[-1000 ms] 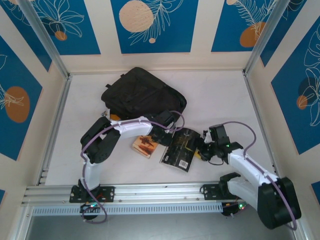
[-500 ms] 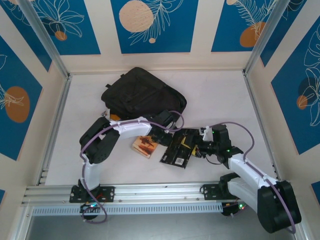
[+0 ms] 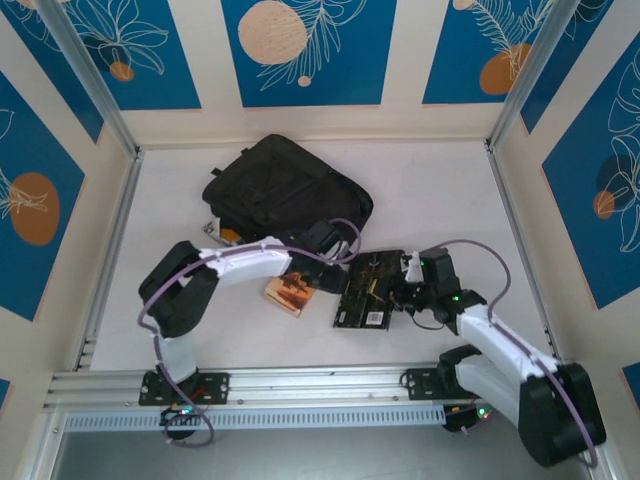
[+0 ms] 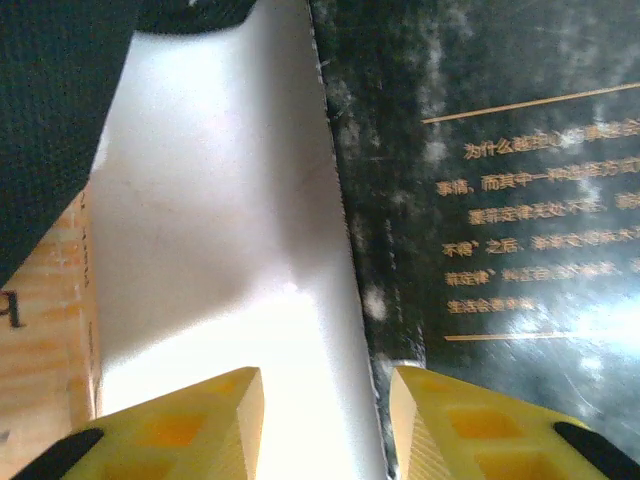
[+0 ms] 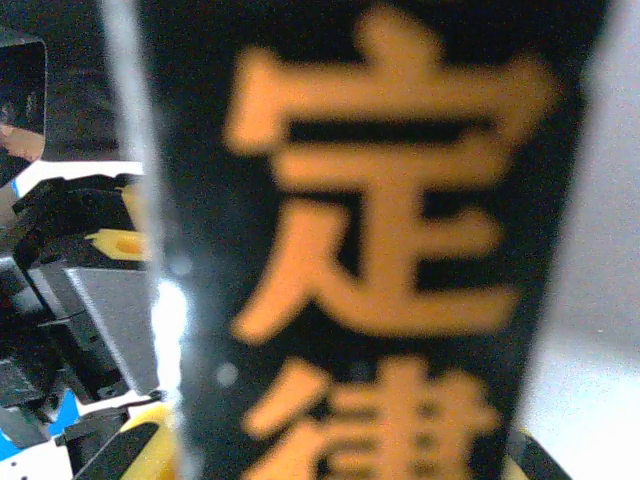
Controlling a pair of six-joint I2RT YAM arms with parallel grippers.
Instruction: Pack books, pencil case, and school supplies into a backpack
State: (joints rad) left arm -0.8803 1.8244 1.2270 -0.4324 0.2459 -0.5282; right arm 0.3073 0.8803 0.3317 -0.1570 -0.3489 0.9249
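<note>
- Since the black book [image 3: 370,292] lies flat toward the middle of the near edge of the counter [image 3: 440,200], with its long axis running from near edge to far edge at a slight tilt, the backpack [image 3: 285,190] sits beyond it, toward the far edge and to the left. Any carry into the bag has to go that way.
- The right end effector [image 3: 405,290] is at the book's right long edge and looks closed on it. In the right wrist view, the spine with its large orange characters fills the space between the yellow fingers.
- The left end effector [image 4: 325,380] is at the book's left long edge, toward its far corner. Its fingers stand apart with bare counter between them, one finger right at the book's edge, and it holds nothing.
- A smaller orange book [image 3: 290,293] lies just left of the black one with a strip of counter between them, on the left arm's side.
- The backpack lies flat, and the left arm is the nearer one to it. Whether its mouth is open, and what is inside, cannot be told.
- My judgement is that the book needs swinging toward the far left. The right arm has the hold, but the left arm has the shorter reach to the bag.
</note>
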